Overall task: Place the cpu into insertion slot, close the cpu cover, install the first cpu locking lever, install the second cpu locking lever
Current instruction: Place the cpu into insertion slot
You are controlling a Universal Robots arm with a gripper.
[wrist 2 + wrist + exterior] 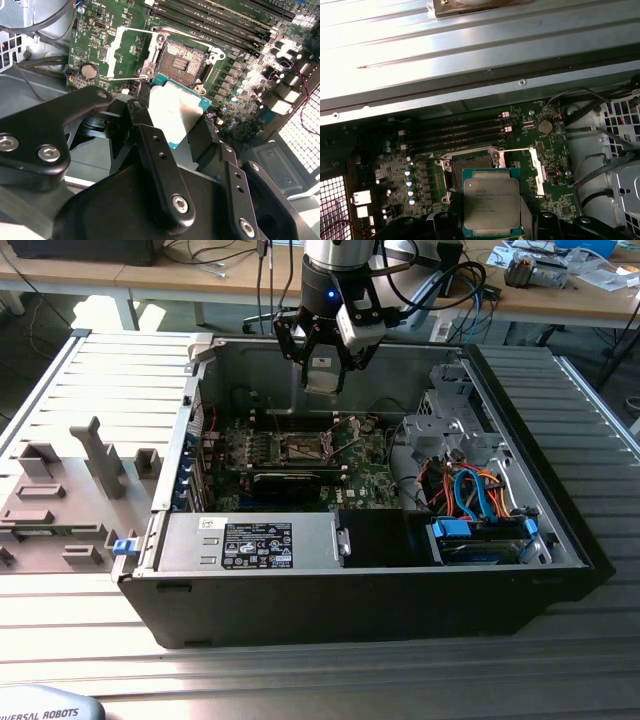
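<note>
My gripper [322,368] hangs inside the open computer case [560,540], above the motherboard, and is shut on the cpu [322,378]. In the first wrist view the cpu [491,202] shows its silver-grey top between the black fingers; in the second wrist view the cpu [175,112] shows its pale underside. The insertion slot [181,62] lies bare on the green board, a little ahead of the held chip and below it. The cpu cover [127,55] is swung open beside the slot, a thin silvery frame. Thin wire levers stand free around the slot.
Memory slots [460,132] run alongside the slot. A labelled power supply box [250,543] fills the case's near side, with a drive cage [450,415] and blue and orange cables [480,495] toward the exterior view's right. A grey parts fixture [70,490] sits outside on the exterior view's left.
</note>
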